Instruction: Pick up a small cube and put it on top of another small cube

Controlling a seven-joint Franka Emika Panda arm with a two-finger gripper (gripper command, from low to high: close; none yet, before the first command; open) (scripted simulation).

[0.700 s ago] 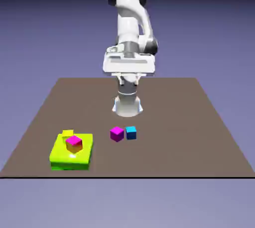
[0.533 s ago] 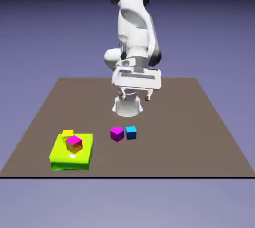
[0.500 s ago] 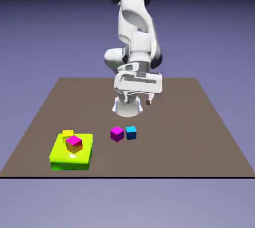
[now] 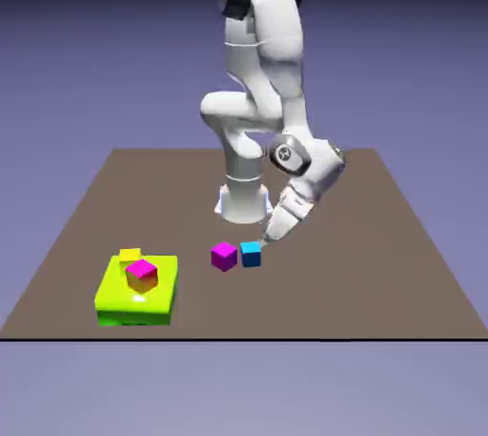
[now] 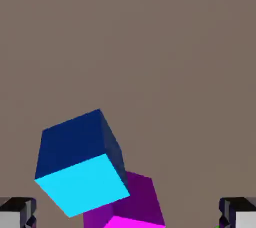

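Reading the exterior view from its left: one lime-green slab (image 4: pixel 136 296) lies flat near the table's (image 4: pixel 400 262) front corner, carrying one small yellow block (image 4: pixel 130 255) at its far edge and one magenta-topped orange cube (image 4: pixel 141 275) on its middle; these appear to be bystanders set well apart from the work. Next come one magenta cube (image 4: pixel 223 256) and, just beside it on the right, one cyan cube (image 4: pixel 251 253), both resting on the table, too close to tell whether they touch. The pairing suits a short lift and stack. Rightmost, the single gripper (image 4: pixel 266 238) slants down just above the cyan cube, presumably to straddle it. In the hand view both fingertips (image 5: pixel 18 211) stand wide apart and empty, with the cyan cube off-centre between them.
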